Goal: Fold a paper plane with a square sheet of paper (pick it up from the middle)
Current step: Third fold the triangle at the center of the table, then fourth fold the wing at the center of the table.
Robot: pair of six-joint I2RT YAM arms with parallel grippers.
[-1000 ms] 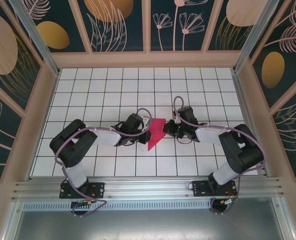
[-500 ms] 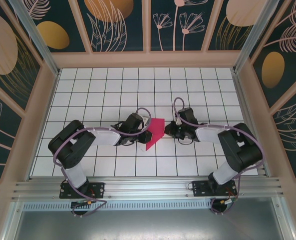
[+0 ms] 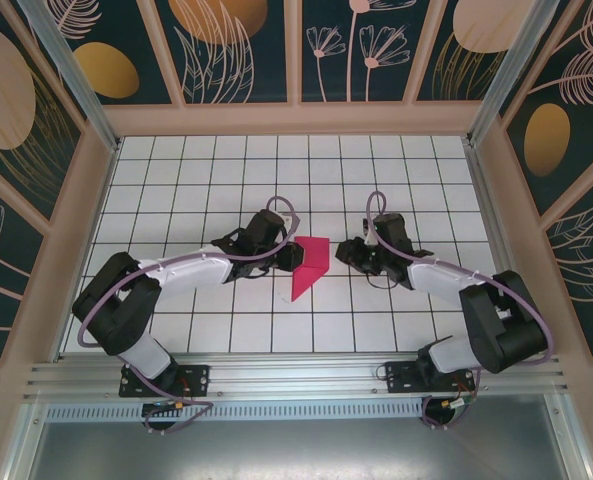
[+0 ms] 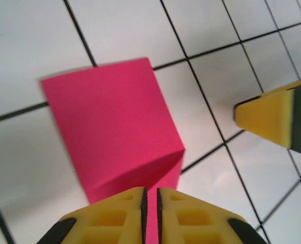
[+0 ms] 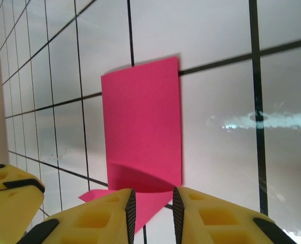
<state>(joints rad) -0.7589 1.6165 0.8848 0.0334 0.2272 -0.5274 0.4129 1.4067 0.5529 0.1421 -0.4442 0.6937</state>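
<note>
Robot lab test cell: left arm (image 3: 191,268) and right arm (image 3: 441,278) bolted to an aluminium rail (image 3: 296,378) at the near edge of a white grid-tiled bench (image 3: 176,180), boxed in by leaf-and-flower printed panels (image 3: 231,45).

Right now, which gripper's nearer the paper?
Left. The left gripper sits at the left edge of the paper; the right gripper is off its right edge, a small gap away.

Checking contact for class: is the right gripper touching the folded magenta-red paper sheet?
Apart. The left wrist view shows bare white tile between the right gripper and the magenta-red paper sheet.
</note>
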